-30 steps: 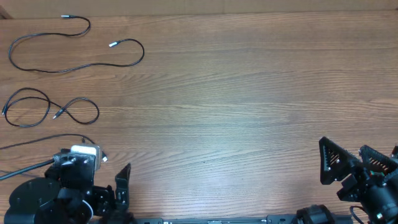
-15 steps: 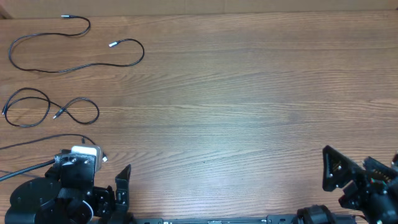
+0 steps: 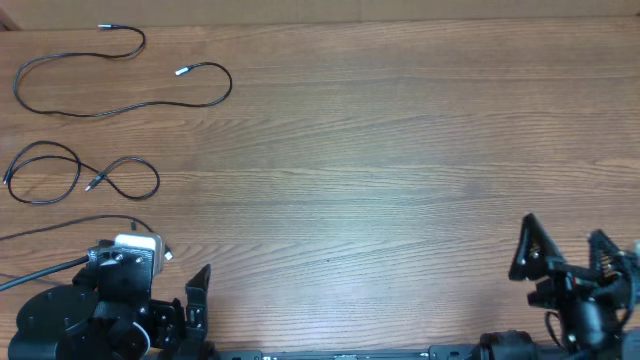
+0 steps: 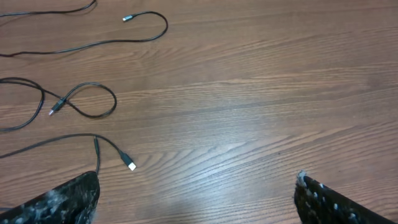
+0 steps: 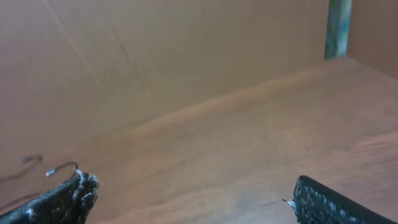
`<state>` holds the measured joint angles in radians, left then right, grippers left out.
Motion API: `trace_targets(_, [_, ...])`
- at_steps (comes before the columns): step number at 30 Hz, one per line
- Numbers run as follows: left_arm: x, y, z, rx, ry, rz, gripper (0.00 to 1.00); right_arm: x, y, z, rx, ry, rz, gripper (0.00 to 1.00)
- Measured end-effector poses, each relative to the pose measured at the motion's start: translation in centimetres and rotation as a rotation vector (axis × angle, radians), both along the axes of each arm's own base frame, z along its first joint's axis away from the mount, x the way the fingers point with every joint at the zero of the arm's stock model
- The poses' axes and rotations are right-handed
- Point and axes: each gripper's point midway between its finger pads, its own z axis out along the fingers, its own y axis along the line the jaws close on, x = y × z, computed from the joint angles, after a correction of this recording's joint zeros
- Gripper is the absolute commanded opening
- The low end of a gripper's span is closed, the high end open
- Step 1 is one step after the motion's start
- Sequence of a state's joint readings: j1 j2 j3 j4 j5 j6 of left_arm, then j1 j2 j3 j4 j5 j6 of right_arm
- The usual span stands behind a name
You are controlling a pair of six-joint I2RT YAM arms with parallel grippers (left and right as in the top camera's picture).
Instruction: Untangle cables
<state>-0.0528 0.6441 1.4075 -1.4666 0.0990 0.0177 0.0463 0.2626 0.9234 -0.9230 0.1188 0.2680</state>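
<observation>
— From above, where do the cables (image 3: 181, 71) lie?
— There are three, all on the left side of the tabletop (image 3: 380, 150), none touching another. A long cable (image 3: 100, 114) snakes across the top corner with both silver tips showing. Below it a looped cable (image 3: 95, 180) crosses itself more than once. A third cable (image 3: 110, 217) comes in from the left edge and ends beside the left claw (image 3: 155, 282).
— And the right claw (image 3: 563, 250)?
— It's at the near right corner, well apart from every cable, spread apart and holding nothing.
— Left wrist view?
— The left claw is apart, its fingers (image 4: 62, 199) at the bottom corners with nothing between them. The third cable's plug lies just ahead, the looped cable beyond it.
— Right wrist view?
— The right claw's fingers (image 5: 336, 208) are wide apart over the tabletop. A brown wall (image 5: 155, 50) stands behind, and one cable tip lies far off to the left.
</observation>
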Motion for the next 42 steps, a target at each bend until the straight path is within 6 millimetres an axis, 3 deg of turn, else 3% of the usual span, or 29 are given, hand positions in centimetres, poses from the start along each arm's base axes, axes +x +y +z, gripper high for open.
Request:
trace_targets(8, [0.0,0.0,0.0,0.0,0.001,0.0,1.0,3.2,1.2,-4.8,-0.005,-0.184,0.067,1.0])
trace_targets(14, [0.0,0.1,0.0,0.002,0.001,0.002,1.0,5.7,2.2,-5.9,-0.037,-0.317,0.116,1.0])
trace_targets(29, [0.0,0.1,0.0,0.002,0.001,0.002,0.99,7.3,3.4,-8.2,-0.109,-0.483,0.185,1.0])
trace_targets(35, [0.0,0.1,0.0,0.002,0.001,0.002,0.99,7.6,4.1,-9.8,-0.146,-0.432,0.23,1.0])
trace_targets(42, [0.0,0.1,0.0,0.002,0.001,0.002,1.0,8.1,4.3,-15.2,-0.125,-0.211,0.257,1.0])
